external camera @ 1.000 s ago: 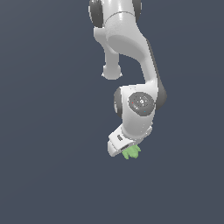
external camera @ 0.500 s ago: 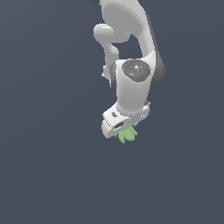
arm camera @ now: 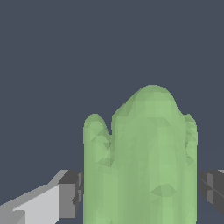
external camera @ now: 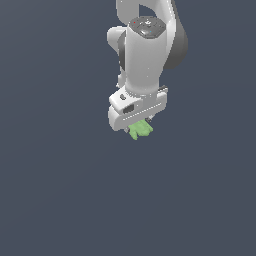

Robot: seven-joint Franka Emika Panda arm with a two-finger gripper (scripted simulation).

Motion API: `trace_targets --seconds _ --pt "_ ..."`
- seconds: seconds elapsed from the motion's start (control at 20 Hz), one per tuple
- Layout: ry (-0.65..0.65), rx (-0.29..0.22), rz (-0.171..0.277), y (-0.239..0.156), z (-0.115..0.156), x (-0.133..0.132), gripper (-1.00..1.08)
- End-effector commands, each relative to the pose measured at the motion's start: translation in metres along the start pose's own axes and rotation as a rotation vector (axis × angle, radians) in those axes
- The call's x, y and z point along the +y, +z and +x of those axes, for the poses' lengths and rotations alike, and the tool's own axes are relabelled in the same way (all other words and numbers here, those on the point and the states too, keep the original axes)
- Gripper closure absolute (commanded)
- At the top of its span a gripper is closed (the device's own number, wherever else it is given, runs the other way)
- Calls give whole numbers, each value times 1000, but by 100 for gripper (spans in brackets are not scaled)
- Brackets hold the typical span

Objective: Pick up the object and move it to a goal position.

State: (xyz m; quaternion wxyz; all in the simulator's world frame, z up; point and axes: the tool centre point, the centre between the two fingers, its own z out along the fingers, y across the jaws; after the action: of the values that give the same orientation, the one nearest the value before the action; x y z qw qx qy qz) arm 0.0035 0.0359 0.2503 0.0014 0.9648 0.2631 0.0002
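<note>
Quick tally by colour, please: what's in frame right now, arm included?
Light-green: 1, the object, held in the claw
White: 1, the robot arm
Dark grey: 2, the finger pads either side of the object
Total: 4

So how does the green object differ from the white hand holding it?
Colour: the object is light green, the hand white with dark finger pads.
Size: in the exterior view the object is clearly smaller than the hand.
Shape: the object is lumpy with ridged edges; the hand is blocky and flat-sided.
Shared: they touch, the object sitting between the fingers with pads on both sides of it.
</note>
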Motion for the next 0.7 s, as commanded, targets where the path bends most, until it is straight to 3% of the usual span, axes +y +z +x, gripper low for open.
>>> trace_targets --seconds 0.0,0.65 --pt "0 0 0 -20 -15 -2 108" --pt "-1 1 3 -137 -94 -13 108"
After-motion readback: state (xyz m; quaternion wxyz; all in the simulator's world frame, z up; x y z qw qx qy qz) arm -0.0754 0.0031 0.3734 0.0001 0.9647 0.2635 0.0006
